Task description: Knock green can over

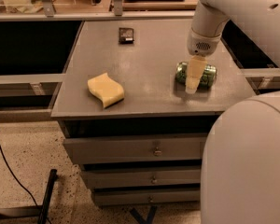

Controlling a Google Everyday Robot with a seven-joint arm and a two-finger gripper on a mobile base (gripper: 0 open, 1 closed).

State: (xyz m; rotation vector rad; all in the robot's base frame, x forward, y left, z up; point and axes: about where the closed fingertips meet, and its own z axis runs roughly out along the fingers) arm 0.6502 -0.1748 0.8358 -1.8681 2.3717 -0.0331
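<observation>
The green can lies on its side on the right part of the grey table top, its length running left to right. My gripper hangs from the white arm straight down in front of the can's middle, hiding that part. Its pale fingers are wide open, though they look like one from here, and their tips sit just at the near side of the can, close to the table top.
A yellow sponge lies at the front left of the table. A small black object lies near the back edge. Drawers sit under the top. My white body fills the lower right. Shelving stands behind.
</observation>
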